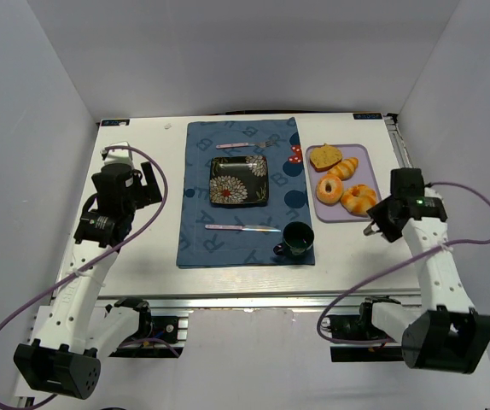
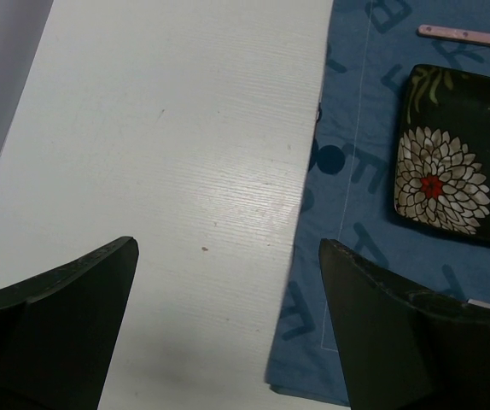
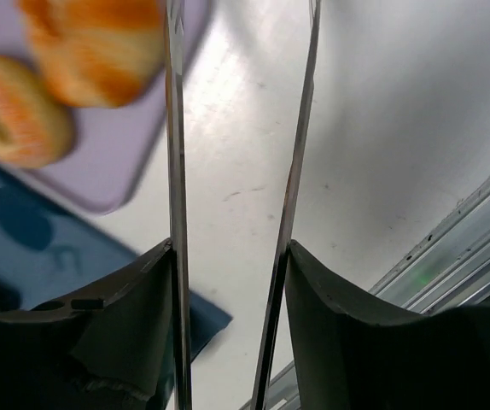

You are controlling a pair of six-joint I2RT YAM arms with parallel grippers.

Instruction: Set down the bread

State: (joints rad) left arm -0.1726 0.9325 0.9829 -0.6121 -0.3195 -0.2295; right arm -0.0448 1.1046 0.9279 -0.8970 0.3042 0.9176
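Note:
Several breads lie on a purple tray [image 1: 366, 173] at the right: a brown slice [image 1: 324, 157], a ring bun [image 1: 329, 189] and a golden croissant [image 1: 358, 199]. A black floral plate [image 1: 239, 180] sits empty on the blue placemat [image 1: 198, 205]. My right gripper [image 1: 387, 216] is part open, holding metal tongs [image 1: 371, 229], just off the tray's near right corner. In the right wrist view the tong arms [image 3: 175, 171] stand apart and empty, with the croissant [image 3: 91, 38] and the ring bun [image 3: 10, 111] beyond them. My left gripper [image 1: 147, 181] is open and empty over bare table, left of the placemat.
A dark cup [image 1: 297, 239] stands at the placemat's near right corner. A pink-handled knife [image 1: 241, 227] lies in front of the plate and a fork [image 1: 247, 144] behind it. White walls enclose the table. In the left wrist view the plate [image 2: 454, 154] is at the right.

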